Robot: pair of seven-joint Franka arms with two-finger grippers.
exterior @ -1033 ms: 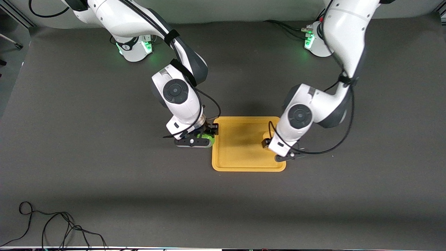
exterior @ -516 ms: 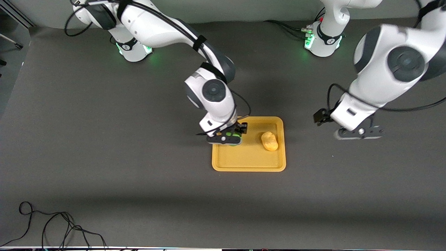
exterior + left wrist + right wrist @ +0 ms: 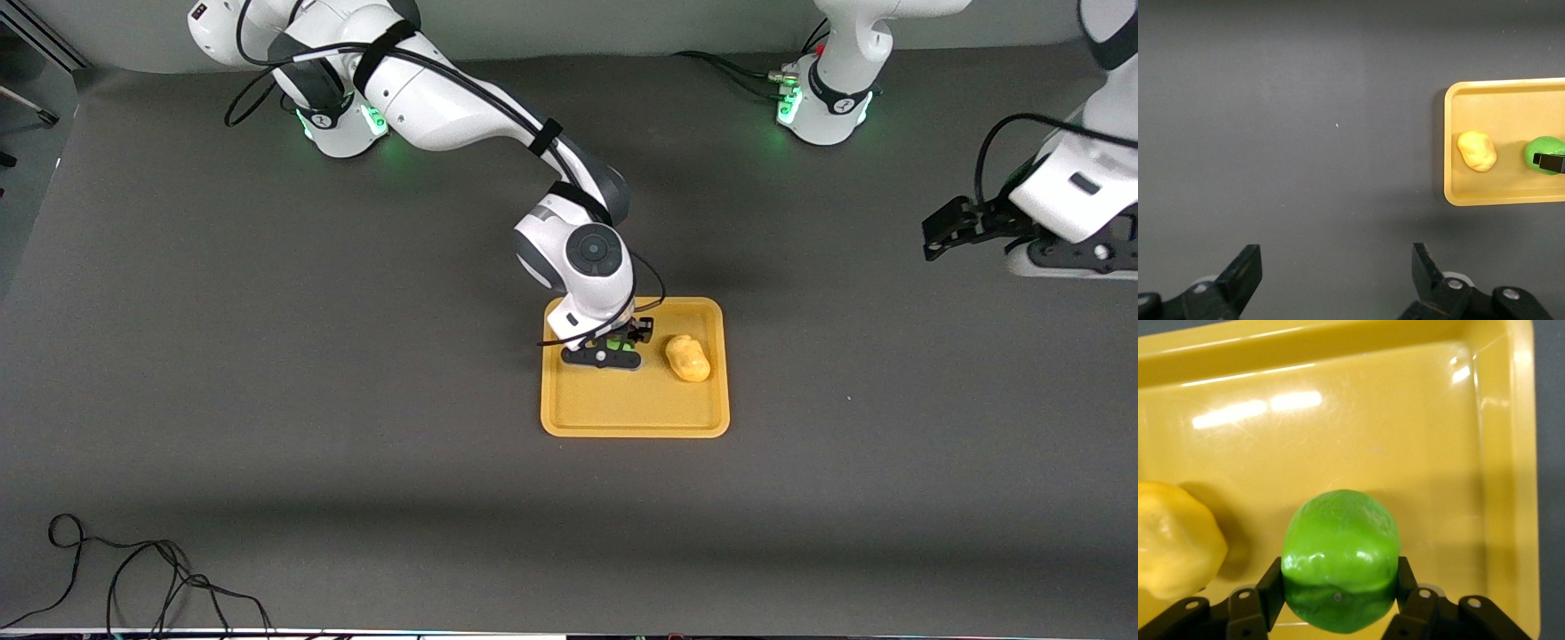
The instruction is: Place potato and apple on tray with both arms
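Note:
The orange-yellow tray lies at the table's middle. The yellow potato rests in it, at the side toward the left arm's end. My right gripper is low over the tray and shut on the green apple, beside the potato. In the right wrist view the apple sits between both fingers, with the potato beside it on the tray. My left gripper hangs high over bare table at the left arm's end, open and empty. Its view shows the tray, the potato and the apple.
A black cable lies looped near the table edge closest to the front camera, at the right arm's end. The two green-lit bases stand along the table's other long edge.
My right gripper has carried the apple from beside the tray to over the tray. My left gripper has let go of the potato, which now lies on the tray, and has pulled away toward its own end.

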